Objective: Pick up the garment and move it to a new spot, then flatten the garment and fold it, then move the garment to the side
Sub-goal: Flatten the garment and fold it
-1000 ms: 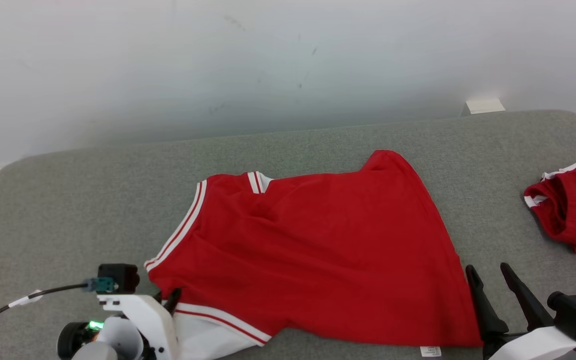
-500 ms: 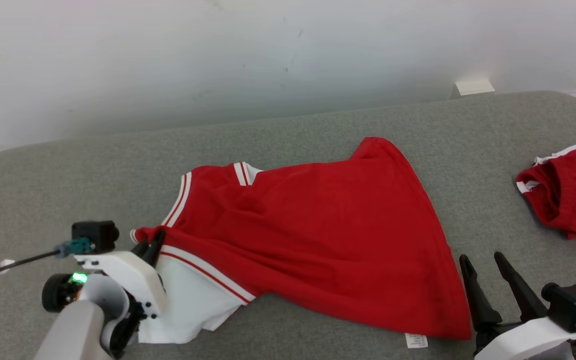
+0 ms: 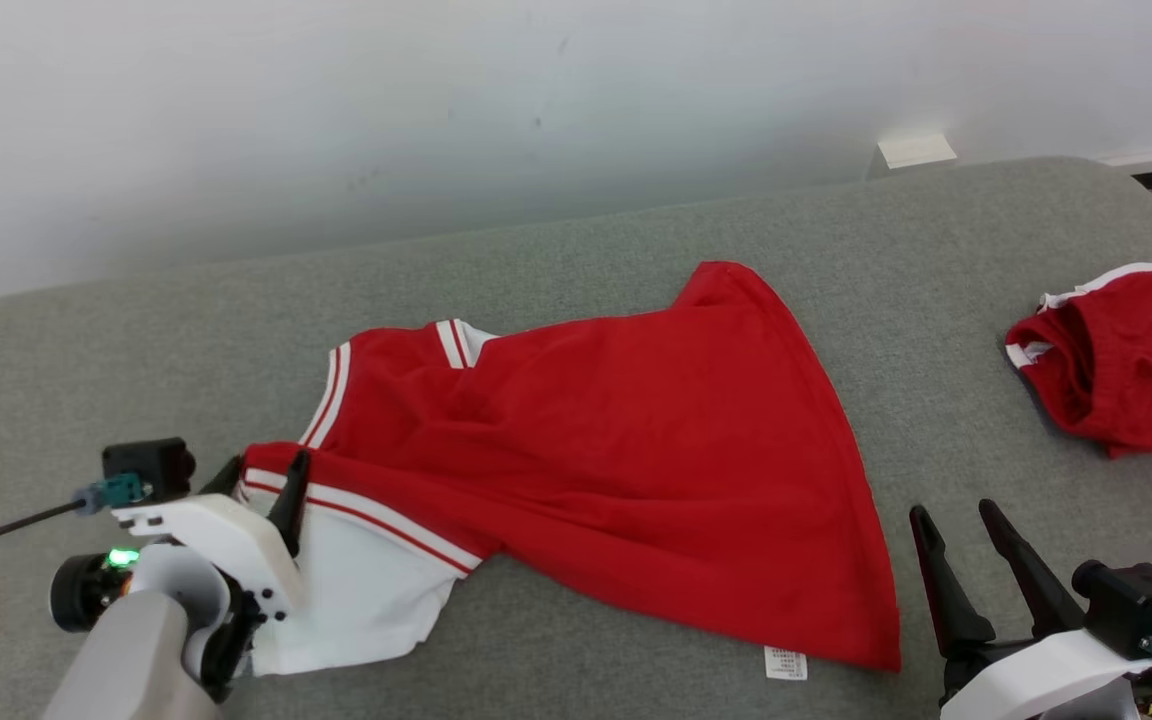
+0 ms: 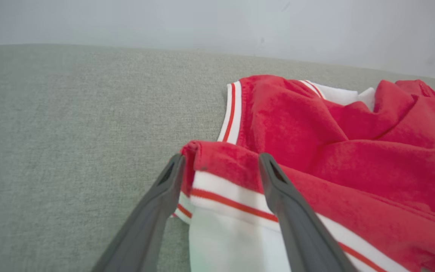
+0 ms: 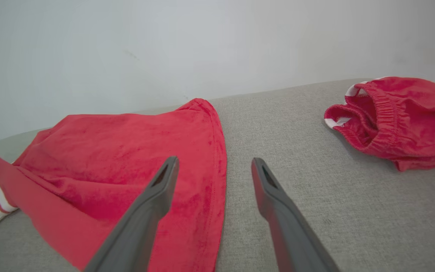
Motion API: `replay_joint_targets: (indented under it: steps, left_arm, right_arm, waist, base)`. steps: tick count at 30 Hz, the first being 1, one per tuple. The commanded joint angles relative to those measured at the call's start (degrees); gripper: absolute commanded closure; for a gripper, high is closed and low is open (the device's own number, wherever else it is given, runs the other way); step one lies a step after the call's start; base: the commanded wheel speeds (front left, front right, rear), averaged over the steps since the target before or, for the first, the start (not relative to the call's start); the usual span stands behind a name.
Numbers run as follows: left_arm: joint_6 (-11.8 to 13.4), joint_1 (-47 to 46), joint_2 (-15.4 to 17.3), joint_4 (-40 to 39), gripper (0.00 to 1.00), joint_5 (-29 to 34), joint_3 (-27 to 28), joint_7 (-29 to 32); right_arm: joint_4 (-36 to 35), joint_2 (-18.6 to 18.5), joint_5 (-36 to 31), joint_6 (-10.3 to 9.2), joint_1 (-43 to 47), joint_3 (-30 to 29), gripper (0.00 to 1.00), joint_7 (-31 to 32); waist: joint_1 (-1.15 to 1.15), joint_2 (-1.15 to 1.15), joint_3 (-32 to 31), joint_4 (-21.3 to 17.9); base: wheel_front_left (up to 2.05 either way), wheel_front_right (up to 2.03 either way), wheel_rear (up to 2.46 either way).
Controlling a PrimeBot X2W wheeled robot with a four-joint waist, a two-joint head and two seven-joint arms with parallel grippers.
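Now | 1 garment (image 3: 636, 450) | 1 shorts (image 3: 1126, 360) | left claw (image 3: 266, 462) + right claw (image 3: 951, 510) = 2

I see a wide grey cloth-covered table (image 3: 636, 230). A soft red shirt with white striped trim (image 3: 636, 430) lies spread on its middle. A bunched-up red pair of shorts (image 3: 1116, 360) lies well apart, near the right edge.

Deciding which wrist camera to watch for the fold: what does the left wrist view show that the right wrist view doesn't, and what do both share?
Left wrist: the left tool, open, astride a folded edge of the red shirt, with the striped band behind it. Right wrist: the right tool, open near the shirt's hem, and the red shorts lying apart. Shared: the shirt with its white sleeve, the grey padded surface and the pale wall.
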Motion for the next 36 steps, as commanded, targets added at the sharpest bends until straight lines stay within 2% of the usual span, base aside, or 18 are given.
replay_joint_targets:
  steps: [1,7,11,15,19,25,26,27,29,36]
  left_arm:
    - [-0.2,0.6,0.4,0.2,0.0,0.2,-0.3,-1.9]
    - [0.4,3.1,-0.1,-0.7,0.0,0.6,-0.8,-4.7]
    - [1.2,6.8,-0.7,-2.5,0.0,0.1,-1.4,-3.5]
    - [1.9,11.3,-0.9,-5.8,0.0,0.0,-2.6,0.2]
    - [2.0,15.2,-0.9,-9.9,0.0,-0.2,-4.6,7.0]
    - [1.6,17.2,-1.0,-13.5,0.0,-0.5,-6.6,12.7]
    - [1.6,17.5,-1.1,-14.2,0.11,-0.7,-6.9,13.9]
    - [1.6,17.6,-1.0,-14.7,0.53,-0.7,-7.3,15.1]
    - [1.9,18.1,-0.7,-16.1,1.0,-0.7,-7.7,16.5]
    - [3.1,19.7,1.6,-21.8,1.0,-0.8,-7.2,19.0]
  right_arm:
    - [0.2,-0.1,0.3,-0.13,0.6,-0.2,0.0,-0.5]
    - [0.4,-0.3,-0.1,-0.13,1.3,-0.9,0.0,-0.3]
    - [0.5,-0.3,-0.3,-0.13,2.2,-1.0,0.0,-0.1]
    - [0.1,-0.1,-0.6,-0.13,2.7,-1.6,0.0,0.3]
    - [0.1,0.3,-0.8,-0.13,3.0,-1.6,0.0,0.3]
    - [0.5,0.7,-0.5,-0.13,2.7,-1.0,0.0,0.1]
    - [0.6,0.7,-0.5,-0.13,2.6,-1.1,0.0,0.1]
    - [0.7,0.7,-0.5,-0.13,2.5,-1.0,0.0,0.0]
    - [0.9,0.7,-0.4,-0.13,2.4,-1.0,0.0,-0.1]
    - [1.7,0.6,-0.4,-0.13,3.2,-2.2,0.0,-0.6]
  waist:
    - [-0.01,0.0,-1.3,1.2]
    - [-0.01,0.0,-3.6,3.6]
    - [-0.01,0.0,-5.0,5.1]
    - [-0.01,0.0,-5.5,5.9]
    - [-0.01,0.0,-5.5,6.0]
    - [-0.01,0.0,-5.4,5.3]
    - [-0.01,0.0,-5.4,5.1]
    - [-0.01,0.0,-5.3,4.9]
    - [-0.01,0.0,-5.2,4.7]
    - [-0.01,0.0,-5.9,6.2]
  base:
    - [0.0,0.0,0.0]
    - [0.0,0.0,0.0]
    - [0.0,0.0,0.0]
    - [0.0,0.0,0.0]
    - [0.0,0.0,0.0]
    - [0.0,0.0,0.0]
    - [0.0,0.0,0.0]
    - [0.0,0.0,0.0]
    - [0.0,0.0,0.0]
    - [0.0,0.0,0.0]
